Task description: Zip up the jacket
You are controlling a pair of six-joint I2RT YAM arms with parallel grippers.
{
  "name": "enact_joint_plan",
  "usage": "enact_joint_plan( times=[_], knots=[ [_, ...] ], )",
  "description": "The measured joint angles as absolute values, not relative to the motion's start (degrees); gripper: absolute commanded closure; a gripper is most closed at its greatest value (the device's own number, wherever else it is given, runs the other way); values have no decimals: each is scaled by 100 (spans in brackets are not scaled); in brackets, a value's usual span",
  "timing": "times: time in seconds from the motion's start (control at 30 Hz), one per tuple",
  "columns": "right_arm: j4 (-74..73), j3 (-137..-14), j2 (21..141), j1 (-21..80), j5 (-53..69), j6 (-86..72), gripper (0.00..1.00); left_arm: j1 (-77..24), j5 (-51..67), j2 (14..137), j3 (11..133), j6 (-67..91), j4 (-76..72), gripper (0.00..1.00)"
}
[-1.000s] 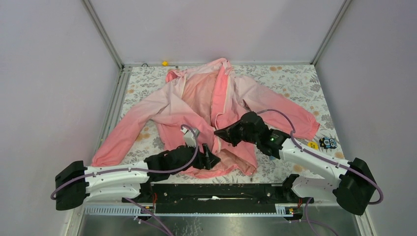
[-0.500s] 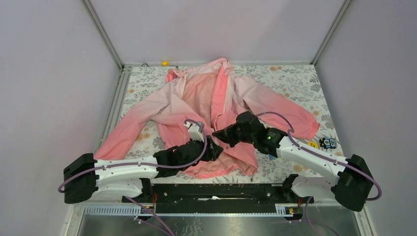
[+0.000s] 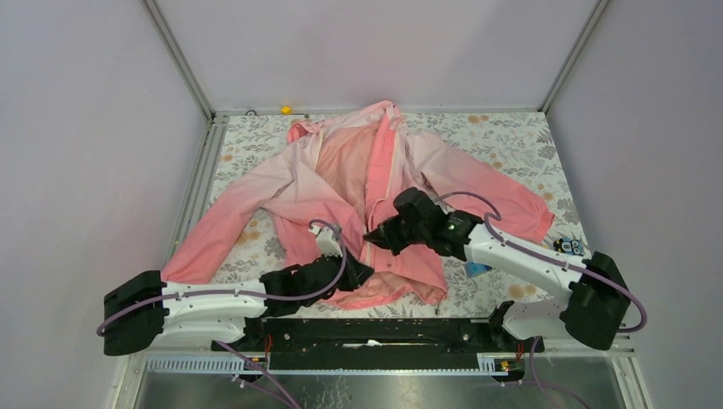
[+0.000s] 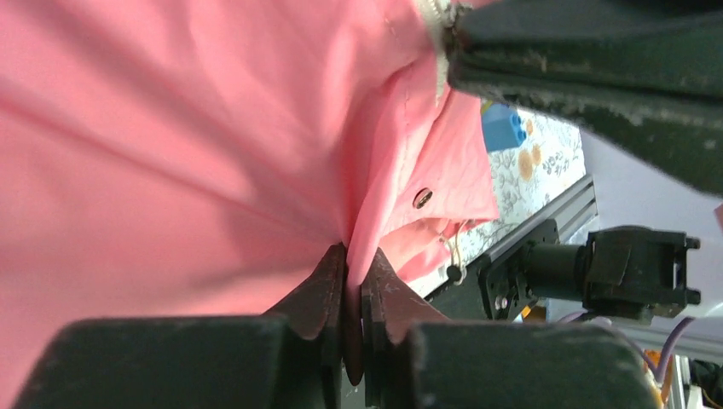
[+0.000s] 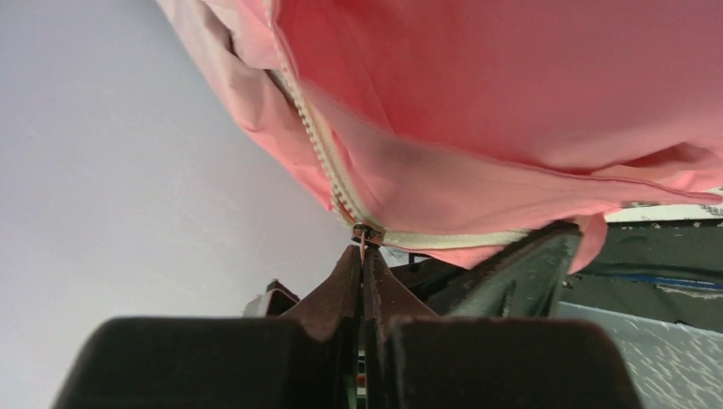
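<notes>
The pink jacket (image 3: 281,183) lies spread on the table with its front open. My left gripper (image 3: 355,271) is at the lower front hem. In the left wrist view it (image 4: 351,256) is shut on a fold of the coral fabric (image 4: 170,128) beside a snap button (image 4: 421,198). My right gripper (image 3: 373,238) sits just above it on the hem. In the right wrist view it (image 5: 364,249) is shut on the small zipper pull (image 5: 364,237) at the bottom of the white zipper (image 5: 317,141). The two grippers are close together.
A blue block (image 3: 477,269) and small toys (image 3: 568,247) lie at the right, near the right arm. A small yellow object (image 3: 286,109) sits at the far edge. The floral table cover (image 3: 511,136) shows around the jacket, and a black rail (image 3: 384,328) runs along the near edge.
My left gripper closed on the fabric. My right gripper barely moved, staying shut on the zipper pull.
</notes>
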State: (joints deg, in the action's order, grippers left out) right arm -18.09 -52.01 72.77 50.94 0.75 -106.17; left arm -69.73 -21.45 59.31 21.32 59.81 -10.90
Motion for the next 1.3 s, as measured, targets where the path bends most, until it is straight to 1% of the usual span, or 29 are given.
enact_joint_plan(
  times=[0.2, 0.5, 0.63, 0.8, 1.03, 1.3],
  knots=[
    [-2438, -5826, 8040, 5129, 432, -10654, 100, -7443, -2080, 5780, 1726, 6442, -1094, 100],
    [-3852, -7126, 8899, 5183, 502, -10718, 100, -8541, -2335, 5902, 1721, 7164, -733, 100],
    [-4171, -7734, 9310, 5183, 320, -10822, 100, -8656, -2320, 5898, 1717, 7282, -567, 100],
    [-4458, -8661, 10116, 5170, 12, -10842, 100, -8689, -2311, 5802, 1564, 7358, -475, 100],
    [-5083, -10707, 11614, 4939, -158, -10536, 100, -8698, -2344, 5677, 1485, 7303, -320, 100],
    [-5802, -13664, 13284, 4320, -261, -10189, 100, -8731, -2250, 6040, 1570, 6845, -272, 100]
  ],
)
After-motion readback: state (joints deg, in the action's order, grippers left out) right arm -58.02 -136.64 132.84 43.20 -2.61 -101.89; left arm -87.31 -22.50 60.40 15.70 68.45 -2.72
